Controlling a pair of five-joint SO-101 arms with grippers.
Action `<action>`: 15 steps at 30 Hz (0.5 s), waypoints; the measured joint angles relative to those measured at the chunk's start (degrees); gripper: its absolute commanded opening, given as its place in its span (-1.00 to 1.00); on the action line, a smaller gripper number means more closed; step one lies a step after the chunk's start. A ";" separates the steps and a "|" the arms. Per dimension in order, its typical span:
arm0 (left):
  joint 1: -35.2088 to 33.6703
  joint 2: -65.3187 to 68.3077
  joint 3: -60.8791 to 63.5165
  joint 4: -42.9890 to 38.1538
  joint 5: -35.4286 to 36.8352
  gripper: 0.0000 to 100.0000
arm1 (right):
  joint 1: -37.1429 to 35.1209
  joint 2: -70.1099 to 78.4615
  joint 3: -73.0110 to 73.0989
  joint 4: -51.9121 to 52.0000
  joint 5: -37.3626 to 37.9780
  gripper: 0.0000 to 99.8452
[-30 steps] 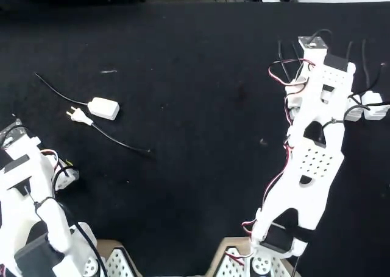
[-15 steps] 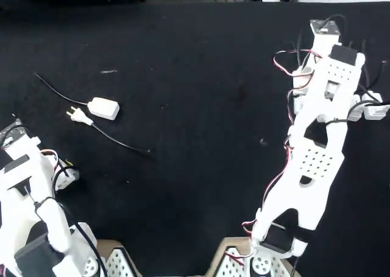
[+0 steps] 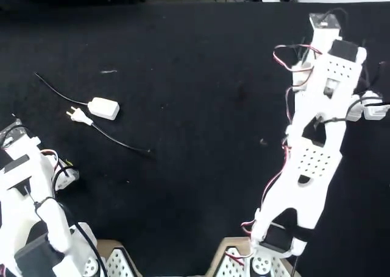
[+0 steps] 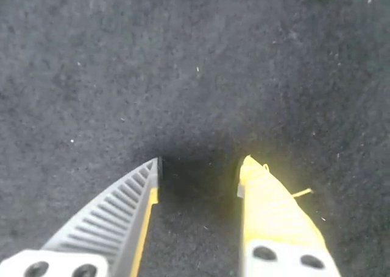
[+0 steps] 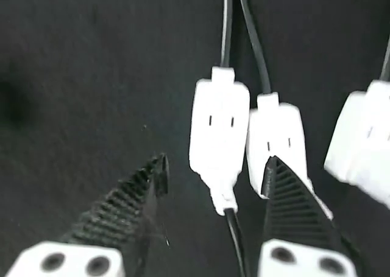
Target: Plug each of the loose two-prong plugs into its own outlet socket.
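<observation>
A white outlet socket (image 3: 103, 108) lies at the mat's left, with a loose two-prong plug (image 3: 74, 113) just beside it on a thin black cable. In the right wrist view my right gripper (image 5: 216, 167) is open over a white socket (image 5: 218, 131) that has a small white plug piece and black cable at its near end. A second socket (image 5: 277, 140) lies by the other fingertip, and a third socket (image 5: 365, 143) sits farther out. My left gripper (image 4: 201, 167) is open over bare black mat, with nothing between its fingers.
The right arm (image 3: 317, 119) stretches to the far right corner, where white sockets (image 3: 373, 106) and black cables cluster. The left arm (image 3: 24, 185) is folded at the near left edge. A black cable (image 3: 119, 142) trails from the loose plug toward the middle.
The right arm has stretched farther back and a little to the right, over the sockets. The left arm, the left socket and the loose plug have not moved.
</observation>
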 measured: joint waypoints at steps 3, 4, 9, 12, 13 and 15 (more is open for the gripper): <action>0.00 0.00 0.00 0.00 0.00 -0.55 | -0.97 0.00 -2.73 0.88 0.00 -0.58; 0.00 0.00 0.00 0.00 0.00 -0.55 | -1.23 0.00 -3.16 1.32 0.00 -0.58; 0.00 0.00 0.00 0.00 0.00 -0.55 | -1.23 0.00 -4.40 1.67 0.00 -0.53; 0.00 0.00 0.00 0.00 0.00 -0.55 | -2.29 0.00 -9.05 2.81 0.00 -0.54; 0.00 0.00 0.00 0.00 0.00 -0.55 | -2.99 0.00 -10.90 3.78 0.00 -0.54; 0.00 0.00 0.00 0.00 0.00 -0.55 | -4.92 0.00 -15.38 5.80 -0.18 -0.54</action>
